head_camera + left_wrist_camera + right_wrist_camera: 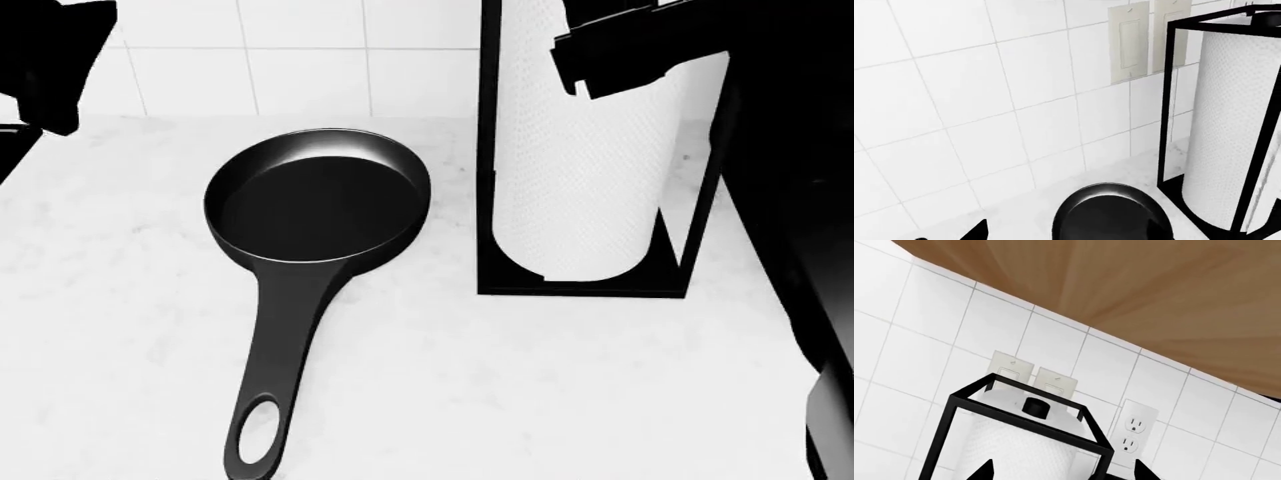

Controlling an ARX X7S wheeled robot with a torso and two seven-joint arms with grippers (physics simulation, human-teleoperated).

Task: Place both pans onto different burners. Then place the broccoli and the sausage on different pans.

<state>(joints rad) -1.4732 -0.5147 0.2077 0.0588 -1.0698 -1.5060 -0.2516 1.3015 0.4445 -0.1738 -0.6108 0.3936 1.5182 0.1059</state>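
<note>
One dark pan (320, 200) lies on the white marble counter (534, 380), its long handle (280, 350) pointing toward me; its bowl also shows as the pan (1111, 215) in the left wrist view. My left gripper (1067, 235) hangs open above and short of the pan; both fingertips show and nothing is held. My right gripper (1062, 472) is open and empty, raised high and facing the wall over the paper towel roll. The second pan, the burners, the broccoli and the sausage are out of view.
A black wire-frame holder with a paper towel roll (581, 170) stands just right of the pan, against the white tiled wall (307, 60). Wall switches (1034, 380), an outlet (1134, 432) and a wooden cabinet underside (1121, 280) sit above it. My dark right arm (787, 150) fills the right edge.
</note>
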